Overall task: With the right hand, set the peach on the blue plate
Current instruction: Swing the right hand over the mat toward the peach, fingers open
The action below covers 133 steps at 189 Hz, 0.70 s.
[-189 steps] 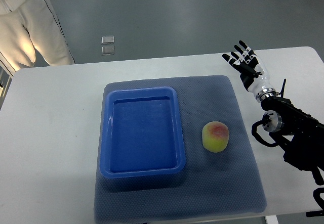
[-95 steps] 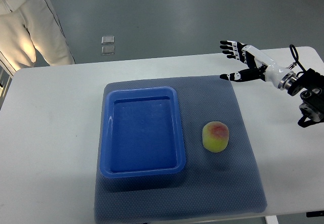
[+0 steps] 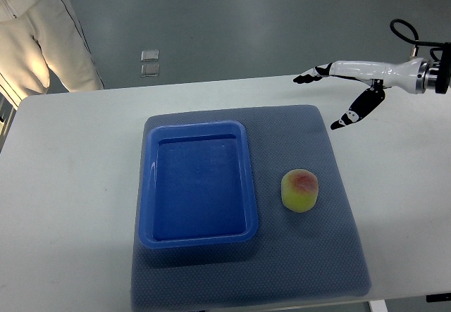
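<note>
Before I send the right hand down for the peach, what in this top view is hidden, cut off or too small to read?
- Right hand: its arm is cut off by the right edge.
- Left arm: out of frame entirely.
- Peach: underside hidden by its own body.
- Person: cropped by the top-left corner.
- Two small squares on the floor: too small to identify.

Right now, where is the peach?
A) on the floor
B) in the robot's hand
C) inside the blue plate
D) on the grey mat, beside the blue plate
D: the peach sits on the grey mat, to the right of the blue plate, which has nothing in it, and the right hand is up above the mat's far corner with open fingers, holding nothing.
</note>
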Motion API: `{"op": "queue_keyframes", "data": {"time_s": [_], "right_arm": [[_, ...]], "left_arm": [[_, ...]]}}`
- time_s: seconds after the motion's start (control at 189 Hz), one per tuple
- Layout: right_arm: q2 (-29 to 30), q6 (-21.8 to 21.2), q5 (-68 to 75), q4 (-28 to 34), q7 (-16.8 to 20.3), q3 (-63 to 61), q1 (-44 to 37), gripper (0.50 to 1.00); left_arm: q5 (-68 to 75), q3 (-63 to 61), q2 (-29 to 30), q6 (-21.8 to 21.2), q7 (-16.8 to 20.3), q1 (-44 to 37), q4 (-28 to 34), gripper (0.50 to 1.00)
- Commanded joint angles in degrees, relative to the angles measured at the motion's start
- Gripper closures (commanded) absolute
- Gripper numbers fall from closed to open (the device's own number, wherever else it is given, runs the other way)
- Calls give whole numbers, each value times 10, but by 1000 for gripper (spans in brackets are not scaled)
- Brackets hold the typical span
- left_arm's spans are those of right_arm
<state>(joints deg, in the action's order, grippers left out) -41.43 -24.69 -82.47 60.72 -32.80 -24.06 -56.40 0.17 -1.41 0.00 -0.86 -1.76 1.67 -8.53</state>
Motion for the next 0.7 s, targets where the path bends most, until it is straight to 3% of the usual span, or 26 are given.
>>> {"op": "queue_keyframes", "data": {"time_s": [0.0,0.148,0.697], "right_arm": [[-6,-19,-44,34,-3,16,-12,570],[-1,-19,-65,70,-3,54,-20,570],[6,4,-74,90,-3,62,31,572]], "left_arm": [[0,0,0,1,0,0,0,500],[0,0,0,1,0,0,0,500],[0,0,0,1,0,0,-1,500]]}}
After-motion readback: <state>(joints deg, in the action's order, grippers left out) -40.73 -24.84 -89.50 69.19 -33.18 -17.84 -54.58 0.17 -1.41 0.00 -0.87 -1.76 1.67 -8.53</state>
